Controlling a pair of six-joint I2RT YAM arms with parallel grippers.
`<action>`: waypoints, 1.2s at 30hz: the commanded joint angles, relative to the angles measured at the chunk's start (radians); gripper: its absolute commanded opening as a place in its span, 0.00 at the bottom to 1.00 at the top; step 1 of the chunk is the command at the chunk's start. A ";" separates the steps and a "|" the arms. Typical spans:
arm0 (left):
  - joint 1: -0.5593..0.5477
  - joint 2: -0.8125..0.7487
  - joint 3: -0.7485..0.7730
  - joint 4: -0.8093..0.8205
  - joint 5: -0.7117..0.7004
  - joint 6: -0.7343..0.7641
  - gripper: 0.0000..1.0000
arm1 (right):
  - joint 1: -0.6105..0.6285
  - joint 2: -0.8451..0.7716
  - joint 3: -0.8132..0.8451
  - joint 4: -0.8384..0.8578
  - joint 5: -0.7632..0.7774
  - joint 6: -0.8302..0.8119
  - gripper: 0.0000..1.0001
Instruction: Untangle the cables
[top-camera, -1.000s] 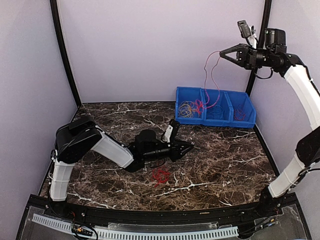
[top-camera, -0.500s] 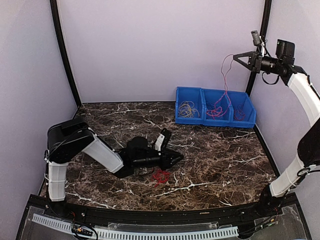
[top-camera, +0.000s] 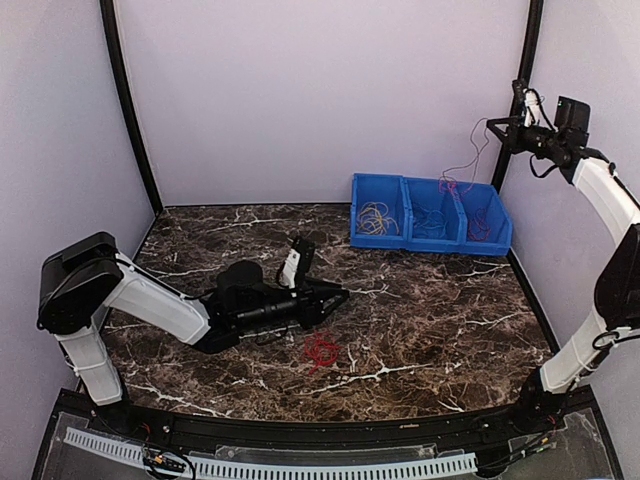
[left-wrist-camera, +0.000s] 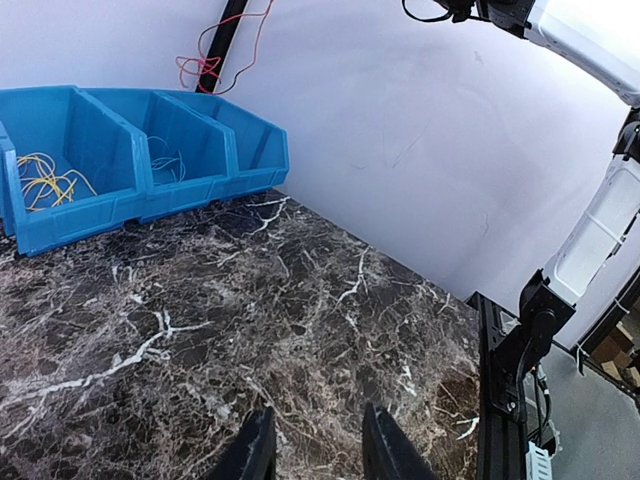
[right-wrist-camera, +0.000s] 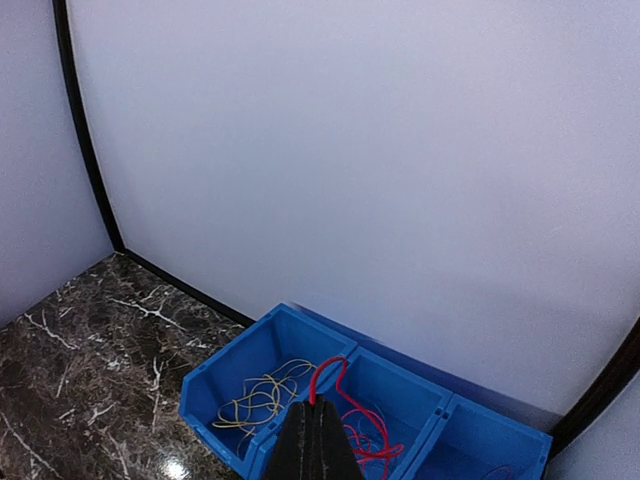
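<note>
Both arms have shifted since a second ago: the left gripper (top-camera: 338, 294) has drawn back leftward, away from the red coil (top-camera: 322, 350) lying on the marble table (top-camera: 450, 320), and the right gripper (top-camera: 495, 125) has swung high toward the back right corner. Its fingers are pressed together on a red cable (right-wrist-camera: 335, 372) – the strand hangs in the air above the blue bin (top-camera: 432, 243). The left gripper's fingers stand spread, holding nothing. Yellow cables (top-camera: 374, 216) lie in the bin's left compartment.
</note>
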 joint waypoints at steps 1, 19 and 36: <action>-0.007 -0.060 -0.036 -0.044 -0.052 0.032 0.33 | -0.038 0.036 -0.004 0.155 0.173 0.016 0.00; -0.007 -0.118 -0.059 -0.125 -0.100 0.039 0.34 | -0.101 0.339 0.000 0.129 0.235 -0.014 0.00; -0.008 -0.264 -0.056 -0.443 -0.256 0.008 0.42 | -0.113 0.161 -0.178 -0.010 0.257 -0.053 0.54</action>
